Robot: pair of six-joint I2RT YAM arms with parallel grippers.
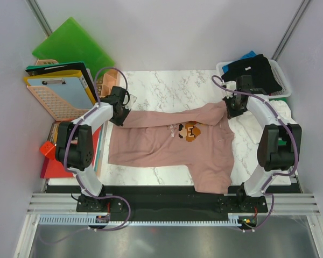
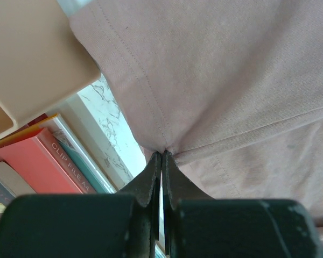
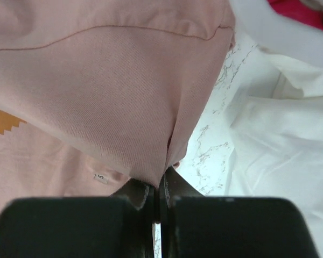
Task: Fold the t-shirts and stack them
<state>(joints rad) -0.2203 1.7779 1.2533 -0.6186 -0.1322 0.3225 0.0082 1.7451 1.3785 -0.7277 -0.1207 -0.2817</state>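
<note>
**Fig. 1.** Nearest the arm bases, 1 sleeve of the pink t-shirt (image 1: 167, 148) reaches the table's (image 1: 167, 86) front edge. The body lies spread on the marble, print up. Further out, the left gripper (image 2: 161, 157) and right gripper (image 3: 162, 180) are each clenched on a pinch of the shirt's far edge — 1 at each end. The step looks like the first fold: both pinches should travel level, cloth taut between — uneven lift would skew the crease. Beyond, a black t-shirt (image 1: 255, 70) sits in the basket (image 1: 285, 75).
</note>
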